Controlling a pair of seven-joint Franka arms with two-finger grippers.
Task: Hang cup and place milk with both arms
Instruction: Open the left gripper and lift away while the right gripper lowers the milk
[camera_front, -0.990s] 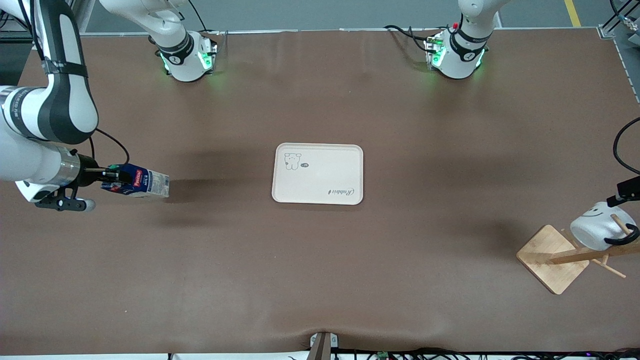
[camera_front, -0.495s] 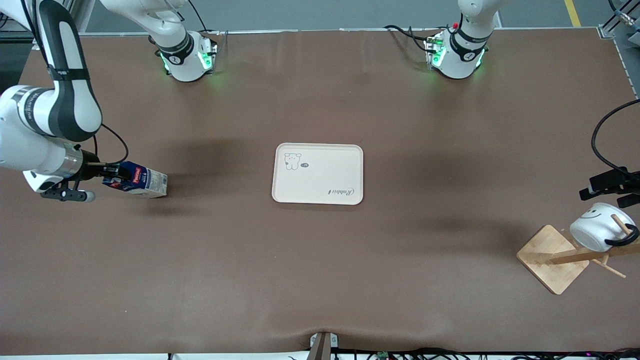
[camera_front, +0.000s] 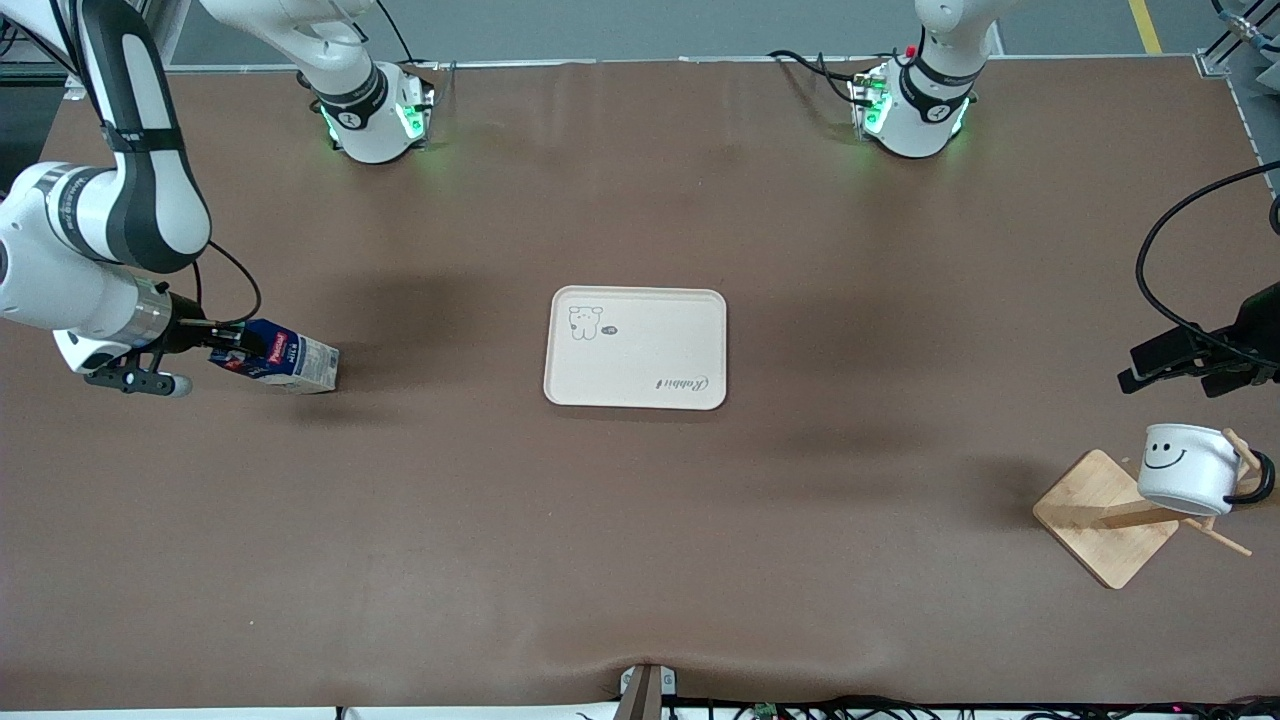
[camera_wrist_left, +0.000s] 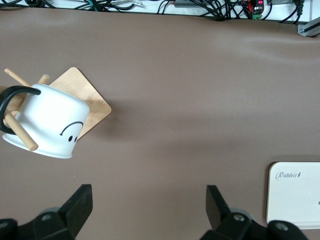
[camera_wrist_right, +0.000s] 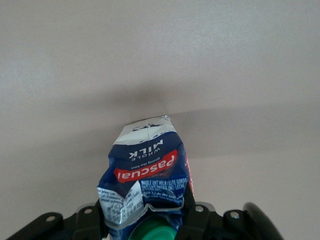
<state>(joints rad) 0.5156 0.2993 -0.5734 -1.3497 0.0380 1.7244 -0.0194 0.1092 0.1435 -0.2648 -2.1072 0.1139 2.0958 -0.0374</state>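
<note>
The right gripper (camera_front: 222, 352) is clamped on the milk (camera_front: 280, 362) near the table's (camera_front: 640, 560) edge – apparently tilted; the left gripper (camera_front: 1195, 365), jaws apart, hangs above the hung cup (camera_front: 1187, 468).

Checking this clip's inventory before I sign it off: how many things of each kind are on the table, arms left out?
Mug: 1, hung on the rack
Milk carton: 1, held in the right claw
Tray: 1
Wooden rack: 1
Total: 4
</note>
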